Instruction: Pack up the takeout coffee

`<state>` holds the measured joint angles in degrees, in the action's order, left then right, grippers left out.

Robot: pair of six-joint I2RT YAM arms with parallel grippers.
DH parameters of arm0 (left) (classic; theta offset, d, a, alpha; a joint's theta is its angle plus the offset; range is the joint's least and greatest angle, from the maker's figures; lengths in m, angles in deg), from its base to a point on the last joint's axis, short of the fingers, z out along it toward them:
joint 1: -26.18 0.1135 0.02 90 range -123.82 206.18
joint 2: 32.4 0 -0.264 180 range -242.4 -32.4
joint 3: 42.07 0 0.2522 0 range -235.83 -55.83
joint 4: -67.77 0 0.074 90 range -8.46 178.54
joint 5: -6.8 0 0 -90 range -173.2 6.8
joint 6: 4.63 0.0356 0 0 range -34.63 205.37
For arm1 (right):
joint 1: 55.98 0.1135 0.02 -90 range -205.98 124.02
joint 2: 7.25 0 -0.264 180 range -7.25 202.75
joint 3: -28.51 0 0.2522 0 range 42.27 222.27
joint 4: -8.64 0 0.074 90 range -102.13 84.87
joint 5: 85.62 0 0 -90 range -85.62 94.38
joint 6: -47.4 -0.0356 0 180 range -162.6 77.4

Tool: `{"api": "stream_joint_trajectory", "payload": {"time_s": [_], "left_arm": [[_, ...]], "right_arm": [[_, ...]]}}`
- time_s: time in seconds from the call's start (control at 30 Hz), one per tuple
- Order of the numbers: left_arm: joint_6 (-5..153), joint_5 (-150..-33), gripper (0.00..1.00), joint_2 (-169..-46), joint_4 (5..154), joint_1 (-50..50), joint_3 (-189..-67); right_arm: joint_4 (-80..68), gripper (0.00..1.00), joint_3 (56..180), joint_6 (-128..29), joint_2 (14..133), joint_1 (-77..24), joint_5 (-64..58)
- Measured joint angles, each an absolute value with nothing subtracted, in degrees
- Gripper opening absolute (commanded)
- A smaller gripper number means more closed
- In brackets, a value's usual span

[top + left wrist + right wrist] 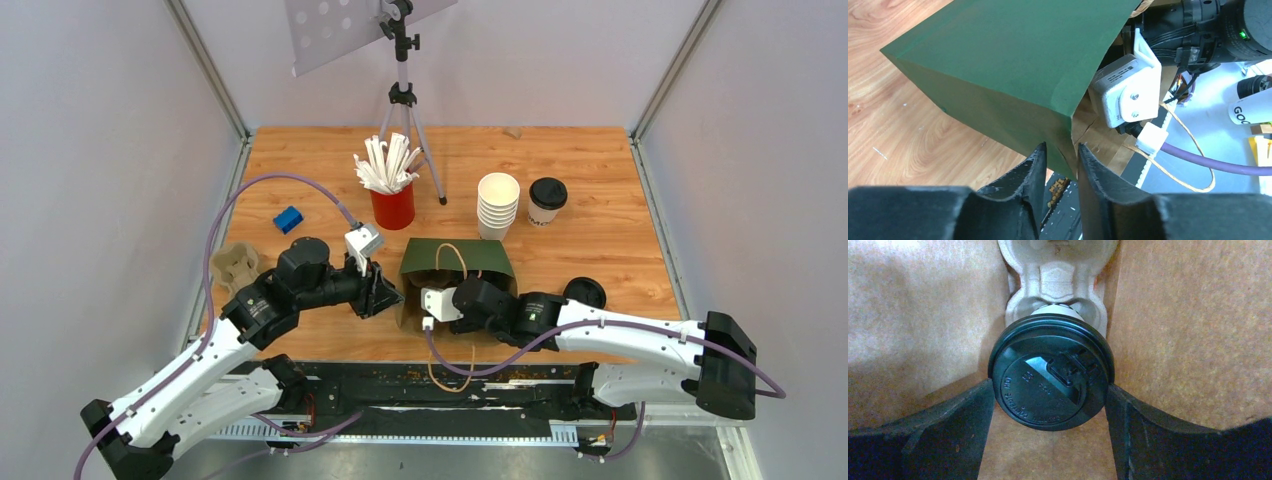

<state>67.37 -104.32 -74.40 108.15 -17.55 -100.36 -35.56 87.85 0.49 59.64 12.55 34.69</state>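
The green paper bag (455, 258) lies on its side in the middle of the table. My right gripper (1049, 390) reaches into its mouth, so the top view hides the fingers. Inside the bag, the takeout coffee (1050, 372) shows its black lid to the right wrist camera and sits in a pulp cup carrier (1058, 270). Both fingers press the cup's sides just behind the lid. My left gripper (385, 293) is at the left edge of the bag's mouth. It is nearly closed and still closing, with a corner of the bag (1013, 65) between its fingertips.
At the back stand a red cup of white straws (392, 205), a stack of white cups (498, 205) and another lidded cup (546, 200). A loose black lid (584, 292) lies right of the bag. A second pulp carrier (235, 265) and a blue block (288, 219) sit left. A tripod (402, 95) stands behind.
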Motion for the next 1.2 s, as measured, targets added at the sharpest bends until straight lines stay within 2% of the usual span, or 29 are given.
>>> {"api": "stream_joint_trajectory", "payload": {"time_s": [0.13, 0.27, 1.07, 1.2], "left_arm": [[67.0, -105.6, 0.14, -74.6, 107.8, -17.5, -100.4], [66.2, -106.8, 0.08, -74.6, 107.7, -17.5, -100.3], [65.5, -108.9, 0.13, -75.3, 107.0, -17.5, -100.3], [65.4, -108.9, 0.15, -75.3, 107.0, -17.5, -100.3]], "right_arm": [[-34.2, 0.60, 87.0, 0.3, 59.6, 12.2, 34.7], [-33.0, 0.60, 86.0, 0.0, 59.6, 12.0, 34.7], [-30.0, 0.60, 85.2, -0.4, 60.2, 9.9, 33.4], [-29.8, 0.64, 85.2, -0.5, 60.2, 9.9, 33.4]]}}
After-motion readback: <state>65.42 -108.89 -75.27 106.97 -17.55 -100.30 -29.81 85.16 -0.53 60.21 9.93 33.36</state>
